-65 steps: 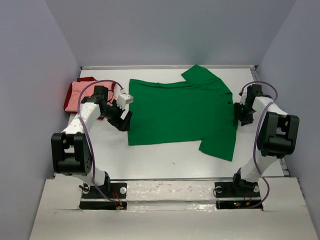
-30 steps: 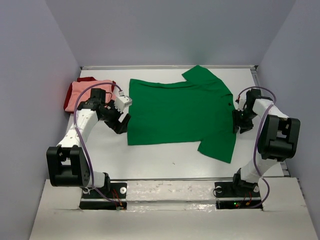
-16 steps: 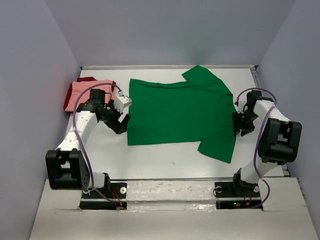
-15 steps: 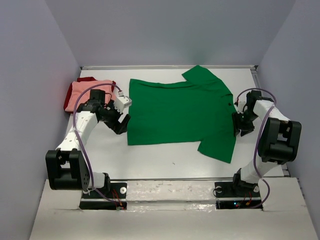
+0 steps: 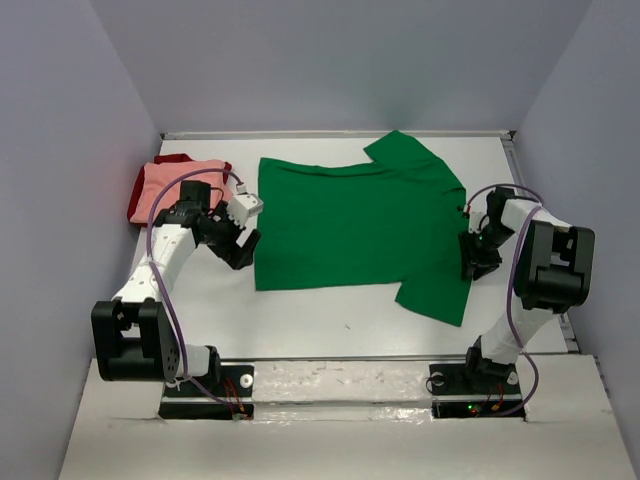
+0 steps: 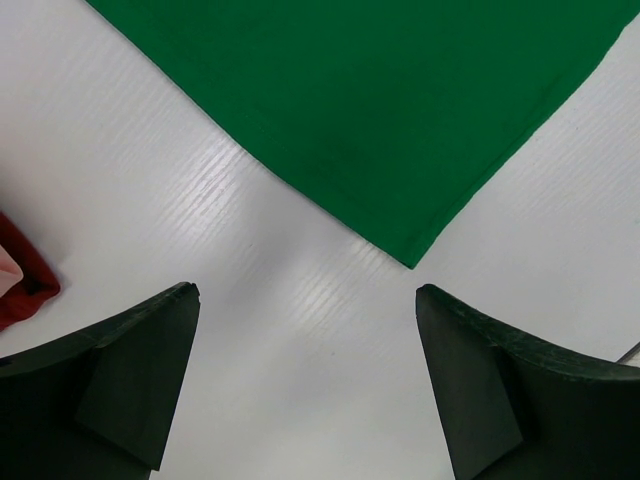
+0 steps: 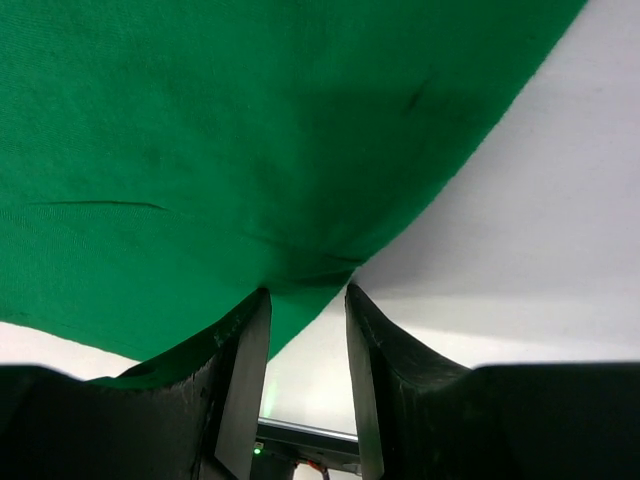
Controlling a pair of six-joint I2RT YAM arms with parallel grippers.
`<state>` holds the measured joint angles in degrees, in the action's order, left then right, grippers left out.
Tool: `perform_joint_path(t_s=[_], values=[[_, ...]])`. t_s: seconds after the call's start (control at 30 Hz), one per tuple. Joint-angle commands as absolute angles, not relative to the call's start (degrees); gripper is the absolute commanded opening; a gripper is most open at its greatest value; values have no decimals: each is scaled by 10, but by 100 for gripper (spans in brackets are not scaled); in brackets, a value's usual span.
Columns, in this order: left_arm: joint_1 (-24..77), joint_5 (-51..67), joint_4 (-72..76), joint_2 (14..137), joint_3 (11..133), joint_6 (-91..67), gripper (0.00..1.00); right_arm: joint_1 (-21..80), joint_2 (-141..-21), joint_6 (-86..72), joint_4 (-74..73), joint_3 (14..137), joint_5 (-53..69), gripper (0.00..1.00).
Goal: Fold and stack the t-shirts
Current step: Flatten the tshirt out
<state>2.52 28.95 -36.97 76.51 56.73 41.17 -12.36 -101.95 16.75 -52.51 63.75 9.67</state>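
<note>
At the tips of the right tool, the green t-shirt puckers.

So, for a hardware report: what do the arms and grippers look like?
The left arm and right arm: white links, bulky black joints, a looping purple cable each. The fingers are dark blocky wedges; a white box sits at the left wrist.

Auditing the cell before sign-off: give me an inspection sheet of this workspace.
Surface: white ribbed table.
Job's things: green t-shirt spread flat; salmon pink t-shirt folded atop dark red t-shirt, far left.
Clutter: nothing seen.
Claws: left claw open near the green shirt's corner, touching nothing; right claw narrow at the opposite edge, cloth between, grip unclear.
Cables: purple cables loop along both arms.
Surroundings: grey walls on three sides.
</note>
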Motion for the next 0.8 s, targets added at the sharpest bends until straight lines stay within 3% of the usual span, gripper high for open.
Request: perform_joint_path(t_s=[0.0, 0.17, 0.53, 0.77], values=[[27, 294, -360, 743, 564, 403, 99, -126, -1027, 172, -519, 650, 104, 41], [28, 294, -354, 740, 557, 400, 99, -126, -1042, 177, -511, 653, 98, 38], [33, 309, -361, 731, 565, 400, 99, -126, -1037, 192, -526, 671, 94, 1], [53, 299, -390, 754, 562, 449, 99, -126, -1020, 196, -537, 682, 84, 0]])
